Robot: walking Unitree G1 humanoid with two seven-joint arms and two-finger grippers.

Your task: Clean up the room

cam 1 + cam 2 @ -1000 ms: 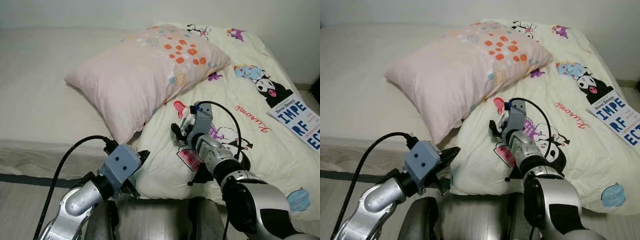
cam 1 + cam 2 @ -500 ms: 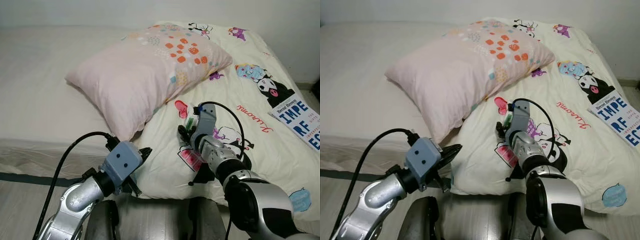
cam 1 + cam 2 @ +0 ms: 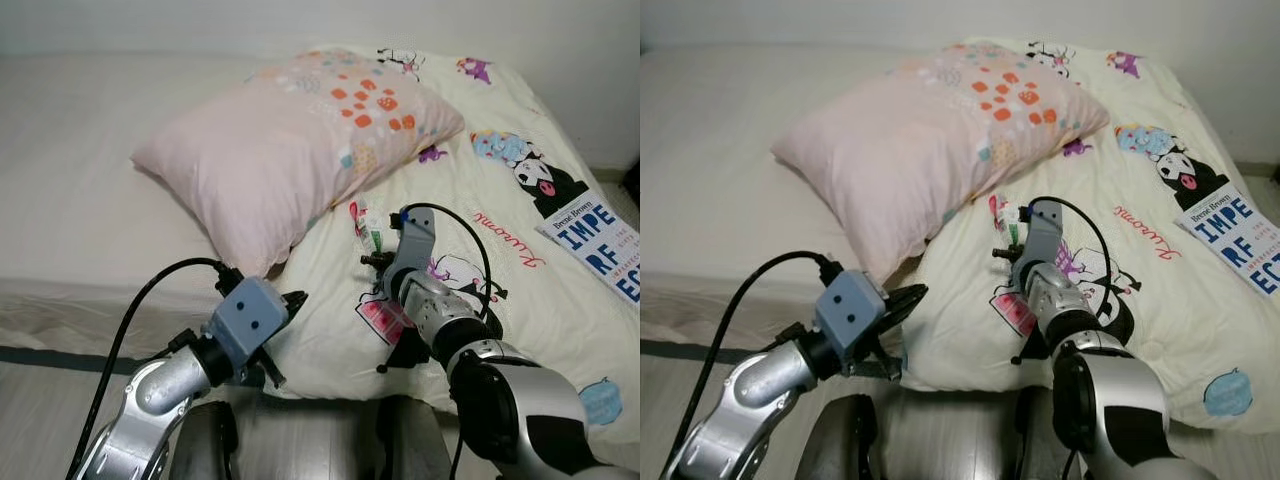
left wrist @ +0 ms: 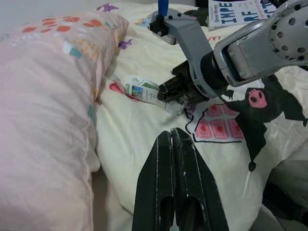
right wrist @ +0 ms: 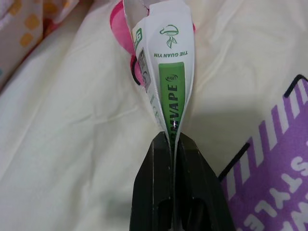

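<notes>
Right gripper (image 5: 172,139) pinching a white-and-green wrapper (image 5: 169,77) above the blanket (image 3: 520,260) — left gripper (image 4: 176,144) closed, empty, near the pillow (image 3: 290,140).

Soft, even indoor light, fairly bright, no glare. Faint shadow under the pillow (image 3: 290,150) edge on the duvet (image 3: 500,240). Head views sharp, slightly grainy. Right wrist view crisp on the wrapper (image 5: 169,72) print; black fingers (image 5: 192,192) nearest the lens go soft.

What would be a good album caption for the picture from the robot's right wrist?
Right gripper pinching a green-and-white wrapper above the cartoon-print blanket.
</notes>
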